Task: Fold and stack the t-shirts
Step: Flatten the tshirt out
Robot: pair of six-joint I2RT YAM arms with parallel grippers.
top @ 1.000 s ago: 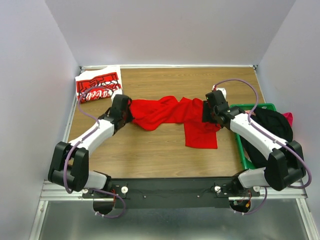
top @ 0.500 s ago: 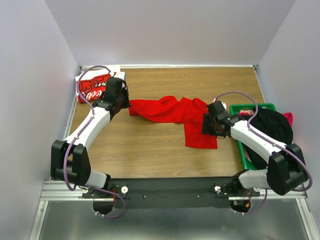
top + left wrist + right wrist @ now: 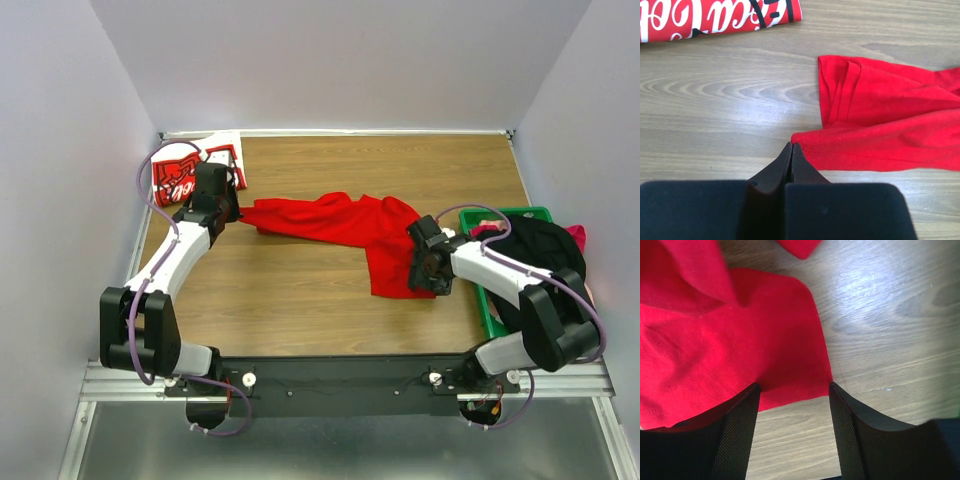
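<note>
Pulling toward the tabletop's left edge, the left gripper [image 3: 791,148], clenched on the plain red t-shirt [image 3: 330,220], had stretched it across the middle; the right gripper [image 3: 793,386], jaws parted, had dropped astride its near hem, probably to spread it flat.

wood-grain table [image 3: 300,300] between plain pale walls [image 3: 340,60], metal rail [image 3: 570,387] along the near edge

Left arm [image 3: 180,250] stretches forward toward the far left corner, left end effector [image 3: 791,146] pinched tight; right arm [image 3: 495,268] folds inward, right end effector [image 3: 794,386] spread apart, angled down.
</note>
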